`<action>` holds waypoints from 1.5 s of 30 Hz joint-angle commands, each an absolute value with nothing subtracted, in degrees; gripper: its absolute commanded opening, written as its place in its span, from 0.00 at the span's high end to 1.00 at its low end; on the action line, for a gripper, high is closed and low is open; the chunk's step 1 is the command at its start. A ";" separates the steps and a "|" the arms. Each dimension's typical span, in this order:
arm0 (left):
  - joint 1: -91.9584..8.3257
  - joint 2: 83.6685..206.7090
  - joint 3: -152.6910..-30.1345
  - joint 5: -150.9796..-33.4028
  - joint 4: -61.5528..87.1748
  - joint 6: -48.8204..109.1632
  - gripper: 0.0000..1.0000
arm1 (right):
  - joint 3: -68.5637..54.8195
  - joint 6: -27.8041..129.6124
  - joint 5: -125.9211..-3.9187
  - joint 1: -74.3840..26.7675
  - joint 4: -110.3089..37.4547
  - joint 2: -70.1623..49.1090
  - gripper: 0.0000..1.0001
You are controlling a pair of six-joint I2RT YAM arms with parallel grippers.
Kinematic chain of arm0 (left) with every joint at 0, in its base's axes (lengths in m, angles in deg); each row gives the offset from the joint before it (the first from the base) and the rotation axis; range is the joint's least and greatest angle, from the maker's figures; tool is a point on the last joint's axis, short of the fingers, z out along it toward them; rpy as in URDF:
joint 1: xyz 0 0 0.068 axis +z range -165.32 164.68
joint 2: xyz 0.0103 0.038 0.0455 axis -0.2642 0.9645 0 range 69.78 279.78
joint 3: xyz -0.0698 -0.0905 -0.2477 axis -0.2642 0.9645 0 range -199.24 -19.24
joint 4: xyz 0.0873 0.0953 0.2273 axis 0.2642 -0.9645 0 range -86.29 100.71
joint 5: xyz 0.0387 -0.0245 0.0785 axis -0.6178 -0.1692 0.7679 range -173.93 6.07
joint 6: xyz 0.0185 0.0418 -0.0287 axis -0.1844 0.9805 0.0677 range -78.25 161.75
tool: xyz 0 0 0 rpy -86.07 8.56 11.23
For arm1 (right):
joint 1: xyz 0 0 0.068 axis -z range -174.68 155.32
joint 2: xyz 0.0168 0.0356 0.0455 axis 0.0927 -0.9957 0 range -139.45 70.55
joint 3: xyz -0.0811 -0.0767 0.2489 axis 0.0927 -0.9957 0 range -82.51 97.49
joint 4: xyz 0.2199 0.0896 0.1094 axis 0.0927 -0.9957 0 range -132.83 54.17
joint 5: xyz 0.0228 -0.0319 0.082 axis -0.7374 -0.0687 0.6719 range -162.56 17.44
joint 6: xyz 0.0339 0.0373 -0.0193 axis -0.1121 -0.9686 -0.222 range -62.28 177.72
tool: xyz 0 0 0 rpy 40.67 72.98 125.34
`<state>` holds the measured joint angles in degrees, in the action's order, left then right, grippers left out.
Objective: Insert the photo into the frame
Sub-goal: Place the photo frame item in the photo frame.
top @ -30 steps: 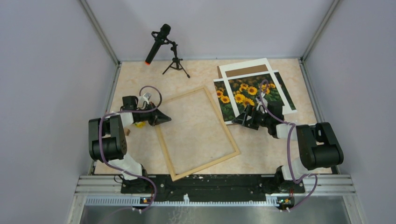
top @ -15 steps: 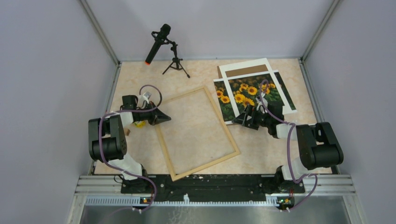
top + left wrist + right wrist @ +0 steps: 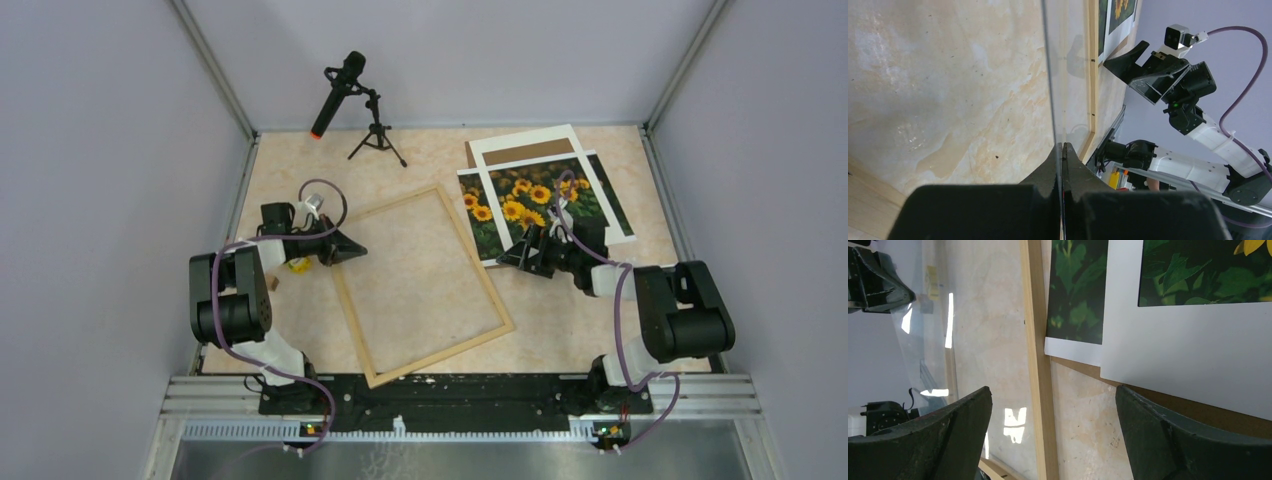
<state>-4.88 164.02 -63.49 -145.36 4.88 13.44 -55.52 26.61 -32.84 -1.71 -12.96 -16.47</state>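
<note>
- The left gripper (image 3: 352,248) sits at the far end of the frame's left rail. Its fingers are pressed together, pinching the edge of a thin clear sheet (image 3: 928,330). In the left wrist view that edge is a hairline running from between the tips toward 12 o'clock. From above the sheet can hardly be made out.
- The frame (image 3: 440,352) lies flat on the table (image 3: 300,160) between the two grippers, from 3 to 5 o'clock of the left gripper. Its long axis runs from about 11 to 5 o'clock.
- The right gripper (image 3: 515,258) is spread wide with nothing between its fingers, just outside the frame's right rail, at 3 o'clock of it.
- The photo (image 3: 483,214) lies outside the frame, from 12 to 2 o'clock of the right gripper, with its near-left corner just beside the fingers. It is well apart from the left gripper.
- The photo's long axis runs about 9 to 3 o'clock, the right end tipped slightly far.
- The photo rests on a brown backing board (image 3: 528,153) and under a white mat (image 3: 522,139).
- The mat's bars cover strips of the photo, and the right wrist hides part of its near edge from above.
- The right wrist view cuts the photo off at the top and right. Whether its left edge touches the rail cannot be told.
</note>
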 commanded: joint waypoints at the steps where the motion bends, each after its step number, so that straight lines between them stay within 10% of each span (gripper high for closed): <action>1: -5.25 162.67 -63.56 -147.79 8.74 13.27 1.00 | -56.74 27.92 -34.24 -1.52 -13.48 -18.23 0.08; 17: -6.04 165.86 -67.60 -143.60 3.72 12.73 1.00 | -56.50 27.98 -34.24 -1.83 -13.61 -18.47 0.08; 33: -6.91 163.96 -70.29 -137.10 -1.66 12.75 0.47 | -56.61 27.79 -33.42 -1.85 -13.33 -18.31 0.08; 45: -8.00 160.94 -72.28 -131.90 -7.00 14.57 0.32 | -56.73 27.66 -32.85 -1.89 -13.32 -17.93 0.08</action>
<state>-7.57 164.11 -69.74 -134.21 -4.84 12.80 -55.52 26.58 -32.14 -1.73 -12.04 -16.95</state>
